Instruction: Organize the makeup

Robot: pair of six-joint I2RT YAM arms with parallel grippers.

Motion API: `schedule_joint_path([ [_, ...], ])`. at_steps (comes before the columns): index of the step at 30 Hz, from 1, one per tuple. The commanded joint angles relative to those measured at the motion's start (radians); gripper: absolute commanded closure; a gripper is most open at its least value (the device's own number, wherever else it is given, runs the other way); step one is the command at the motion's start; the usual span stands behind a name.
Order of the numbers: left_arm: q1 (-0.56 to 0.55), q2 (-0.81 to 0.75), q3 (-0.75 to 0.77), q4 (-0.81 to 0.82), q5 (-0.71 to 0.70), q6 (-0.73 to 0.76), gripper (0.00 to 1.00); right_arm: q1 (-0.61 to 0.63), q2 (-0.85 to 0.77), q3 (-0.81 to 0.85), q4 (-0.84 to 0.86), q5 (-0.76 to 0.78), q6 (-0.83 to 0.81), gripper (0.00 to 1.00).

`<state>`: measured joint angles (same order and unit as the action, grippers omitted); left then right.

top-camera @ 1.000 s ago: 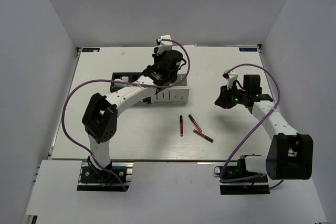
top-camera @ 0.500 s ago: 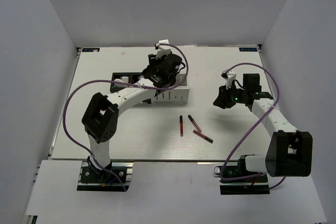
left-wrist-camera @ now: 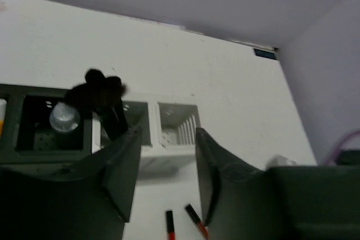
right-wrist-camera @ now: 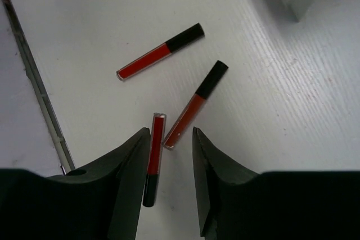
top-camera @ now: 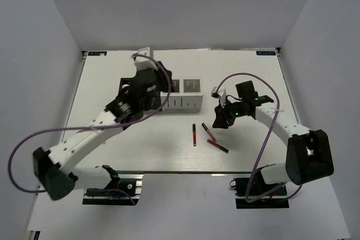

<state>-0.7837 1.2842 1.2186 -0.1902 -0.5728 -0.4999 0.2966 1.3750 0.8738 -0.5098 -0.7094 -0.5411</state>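
Three thin red sticks with black caps lie loose on the white desk (top-camera: 242, 71), toward its front middle and apart from the boxes. Seen from above, the left stick (top-camera: 194, 134) runs straight front to back, with its cap toward the far wall. The middle stick (top-camera: 208, 131) slants, cap at its far-left end. The third stick (top-camera: 217, 146) lies nearest the front edge, close to the middle one's near end, and its cap points right.

The right fingers (right-wrist-camera: 132, 167) hang just above this cluster, parted a little and gripping nothing. In the wrist view, one stick's red end lies on the desk in the gap between the tips. Another stick runs alongside the inner face of one finger.

The left fingers (left-wrist-camera: 121, 172) are spread wide and empty above the boxes. Beyond them sits the white slotted box (left-wrist-camera: 177, 125), with the black compartment box (left-wrist-camera: 34, 153) beside it. A small clear bottle (left-wrist-camera: 64, 117) stands upright in a black compartment. A fluffy black brush (left-wrist-camera: 104, 91) stands head up where the two boxes meet; I cannot tell which slot holds it.
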Motion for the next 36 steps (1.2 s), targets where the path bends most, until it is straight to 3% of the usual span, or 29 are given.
schedule_joint_path([
  [1, -0.006, -0.101, -0.147, -0.159, 0.226, -0.178, 0.45, 0.087, 0.015, -0.013, 0.062, 0.117, 0.058, 0.57],
  [4, -0.006, -0.19, -0.285, -0.19, 0.292, -0.206, 0.28, 0.122, 0.047, -0.021, 0.108, 0.236, 0.111, 0.52],
  [7, -0.015, -0.256, -0.39, -0.215, 0.307, -0.258, 0.22, 0.162, 0.076, -0.018, 0.166, 0.357, 0.173, 0.51],
  [14, -0.034, -0.333, -0.479, -0.247, 0.272, -0.371, 0.2, 0.217, 0.151, 0.019, 0.22, 0.462, 0.214, 0.49],
  [26, -0.052, -0.306, -0.492, -0.275, 0.251, -0.405, 0.19, 0.312, 0.17, -0.058, 0.3, 0.542, 0.285, 0.48],
  [36, -0.061, -0.28, -0.482, -0.284, 0.241, -0.416, 0.18, 0.343, 0.203, -0.096, 0.333, 0.597, 0.308, 0.55],
])
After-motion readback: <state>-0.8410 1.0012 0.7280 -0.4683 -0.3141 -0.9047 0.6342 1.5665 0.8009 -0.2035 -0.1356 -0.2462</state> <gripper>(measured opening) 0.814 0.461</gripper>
